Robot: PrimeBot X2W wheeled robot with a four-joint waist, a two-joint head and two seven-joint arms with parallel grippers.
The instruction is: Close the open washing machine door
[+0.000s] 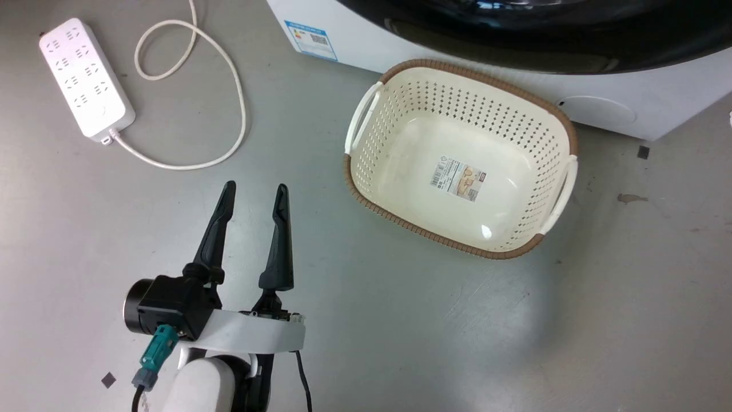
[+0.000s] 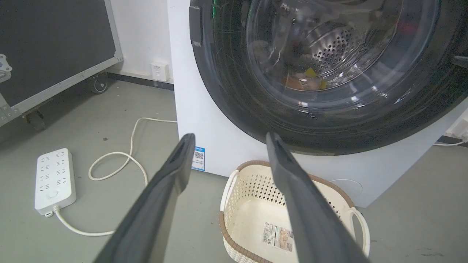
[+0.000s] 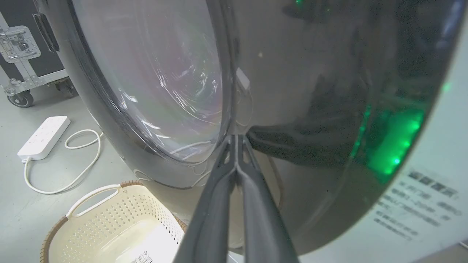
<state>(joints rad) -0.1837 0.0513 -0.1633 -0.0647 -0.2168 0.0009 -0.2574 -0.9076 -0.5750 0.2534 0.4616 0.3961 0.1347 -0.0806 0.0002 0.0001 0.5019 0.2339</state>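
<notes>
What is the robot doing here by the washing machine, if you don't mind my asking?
The robot is shutting the big white front-loading washing machine. Its right gripper, fingers shut together, has its tips at the large round glossy black door with the clear glass centre, apparently pushing it. The door looks nearly flat against the machine's front; I cannot tell whether it has latched. The left gripper hangs open and empty above the grey floor, beside the cream perforated laundry basket.

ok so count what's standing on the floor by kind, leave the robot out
washing machine: 1
laundry basket: 1
power strip: 1
wheeled case: 1
total: 4
</notes>
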